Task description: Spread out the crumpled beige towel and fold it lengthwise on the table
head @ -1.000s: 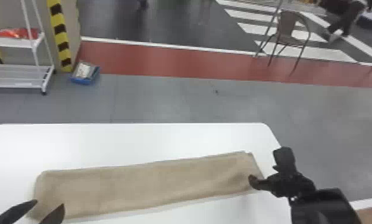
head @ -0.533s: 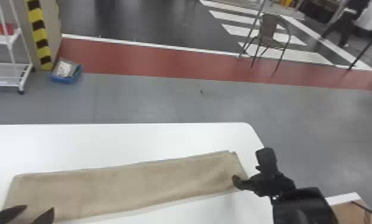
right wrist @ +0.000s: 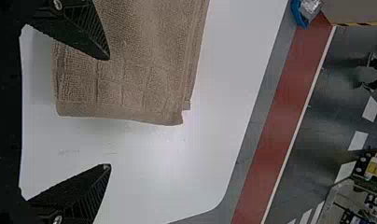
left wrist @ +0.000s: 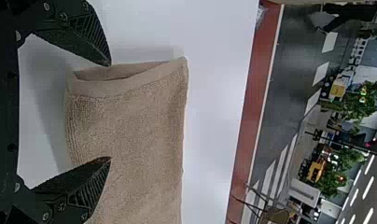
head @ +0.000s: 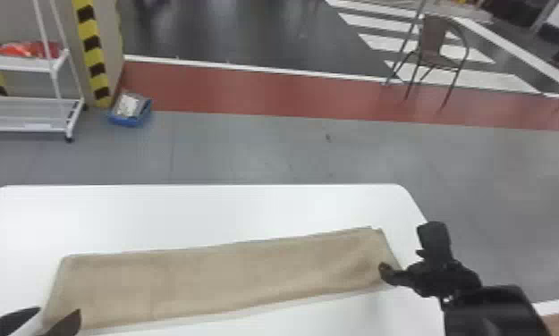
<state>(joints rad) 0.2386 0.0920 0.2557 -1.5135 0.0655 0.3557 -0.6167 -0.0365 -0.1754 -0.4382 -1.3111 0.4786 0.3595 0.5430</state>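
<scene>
The beige towel (head: 220,279) lies flat on the white table as a long folded strip, its right end slightly farther from the robot. At its left end my left gripper (head: 59,319) stands open; in the left wrist view the open left gripper (left wrist: 110,112) has one finger over the towel (left wrist: 135,121) and the other beside its folded end. My right gripper (head: 392,272) is at the strip's right end. In the right wrist view the right gripper (right wrist: 109,112) is open, one finger over the towel (right wrist: 130,70), the other over bare table.
The white table (head: 193,214) has rounded far corners, with a bare band beyond the towel. Past it on the floor are a white shelf rack (head: 27,105), a blue bin (head: 130,109) and a chair (head: 439,49).
The head view has swung right and then back left, shifting the whole scene in it. Only the left gripper has clearly moved relative to the towel, which keeps its long strip shape.
</scene>
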